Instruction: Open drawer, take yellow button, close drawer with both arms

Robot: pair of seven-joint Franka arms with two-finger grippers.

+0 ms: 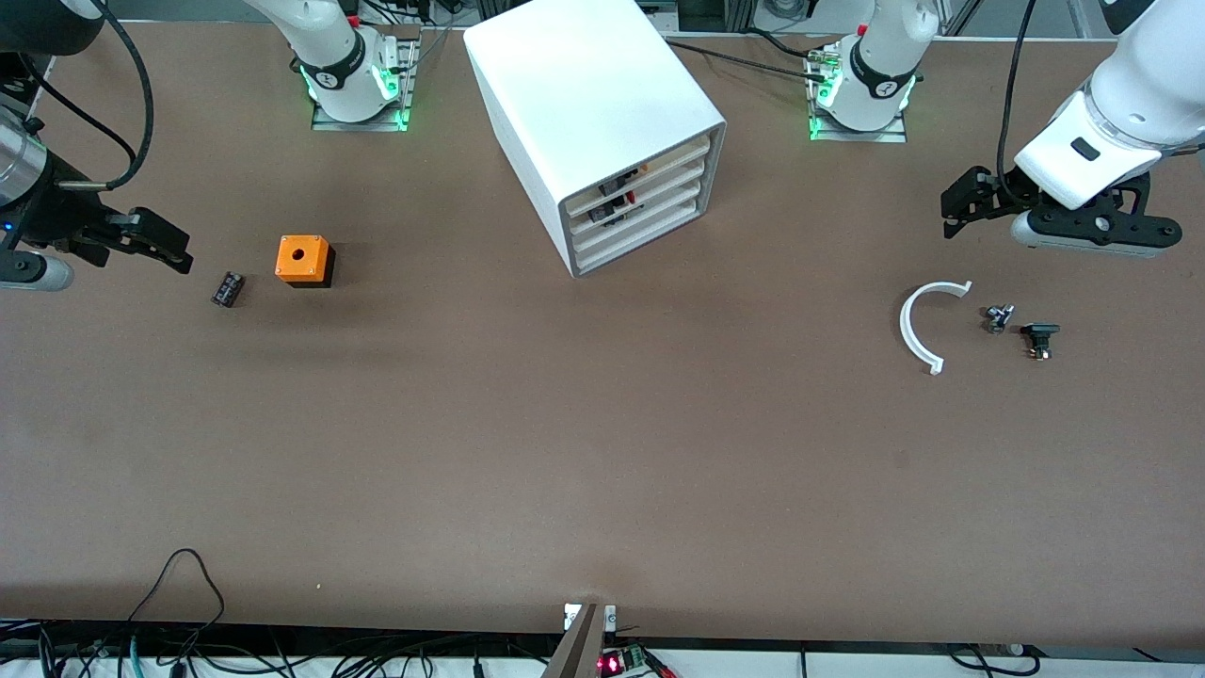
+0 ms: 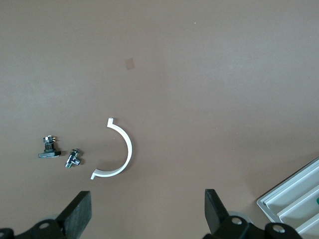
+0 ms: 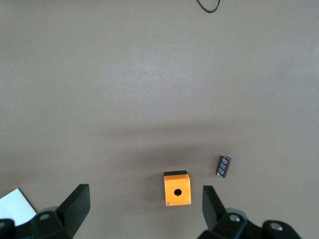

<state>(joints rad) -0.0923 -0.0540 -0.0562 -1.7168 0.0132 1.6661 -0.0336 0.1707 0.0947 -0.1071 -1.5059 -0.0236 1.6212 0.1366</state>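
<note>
The white cabinet (image 1: 588,104) stands at the robots' edge of the table, between the two bases. Its four stacked tray drawers (image 1: 645,202) are all pushed in; a corner of them shows in the left wrist view (image 2: 294,201). Small dark and red parts show in the upper drawers. The button is hidden. My left gripper (image 1: 962,209) hangs open and empty over the table at the left arm's end, also in its wrist view (image 2: 148,211). My right gripper (image 1: 155,243) hangs open and empty over the right arm's end, also in its wrist view (image 3: 144,206).
An orange cube with a hole (image 1: 303,260) (image 3: 177,188) and a small black block (image 1: 227,288) (image 3: 223,166) lie near the right gripper. A white curved piece (image 1: 918,325) (image 2: 122,149), a small metal part (image 1: 999,317) and a black part (image 1: 1039,337) lie near the left gripper.
</note>
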